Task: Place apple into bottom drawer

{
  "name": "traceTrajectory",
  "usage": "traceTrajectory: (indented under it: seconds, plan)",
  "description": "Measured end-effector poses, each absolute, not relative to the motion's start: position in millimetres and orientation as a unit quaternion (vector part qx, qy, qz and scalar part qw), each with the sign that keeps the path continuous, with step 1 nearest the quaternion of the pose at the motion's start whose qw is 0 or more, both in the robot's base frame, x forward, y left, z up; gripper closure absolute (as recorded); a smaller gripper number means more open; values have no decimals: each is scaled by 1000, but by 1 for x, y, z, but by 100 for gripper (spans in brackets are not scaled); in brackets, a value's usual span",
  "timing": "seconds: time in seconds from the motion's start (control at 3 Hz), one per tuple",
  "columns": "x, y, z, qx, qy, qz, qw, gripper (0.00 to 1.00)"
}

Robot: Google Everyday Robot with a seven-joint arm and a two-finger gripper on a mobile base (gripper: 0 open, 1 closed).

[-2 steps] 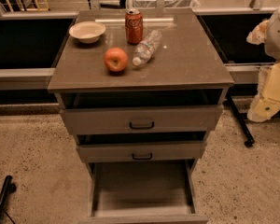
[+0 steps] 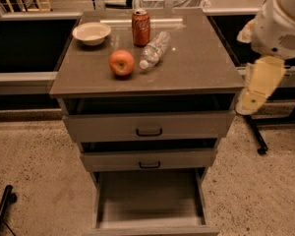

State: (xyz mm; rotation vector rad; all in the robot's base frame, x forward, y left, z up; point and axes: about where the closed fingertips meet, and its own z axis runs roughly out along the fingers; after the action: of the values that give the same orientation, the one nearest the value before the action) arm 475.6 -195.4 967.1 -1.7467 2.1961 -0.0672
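Grey-brown and smooth, a square-topped cabinet fills the middle of the camera view, standing on a speckled beige floor.

On its matte top, towards the left front, sits the apple. It is round and glossy, red-orange with a paler yellow patch. Just to its right a clear, crinkled plastic bottle lies on its side, cap end near the apple. Behind them a red metal can stands upright. A shallow cream bowl rests at the back left corner.

Below the top, the top drawer and middle drawer each show a flat front with a small black handle and a dark gap above. The bottom drawer is pulled far out, a wide shallow box with a bare, flat grey floor.

My arm, rounded white plastic, enters at the upper right. My gripper, cream-coloured, hangs from it off the cabinet's right edge, higher than the cabinet top. It is spread wide open. It holds nothing. The apple lies well apart from it, down and to the left across the cabinet top; the bottom drawer is below and to the left.
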Motion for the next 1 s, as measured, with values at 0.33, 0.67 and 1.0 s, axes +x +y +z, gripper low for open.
traceTrajectory:
  seconds: [0.33,0.67,1.0]
  plan:
    - [562,-139,942,-634,746,8,204,0]
    - [642,-61,897,-661,714,44,226,0]
    - [669,-31,872,-670,704,63,226,0]
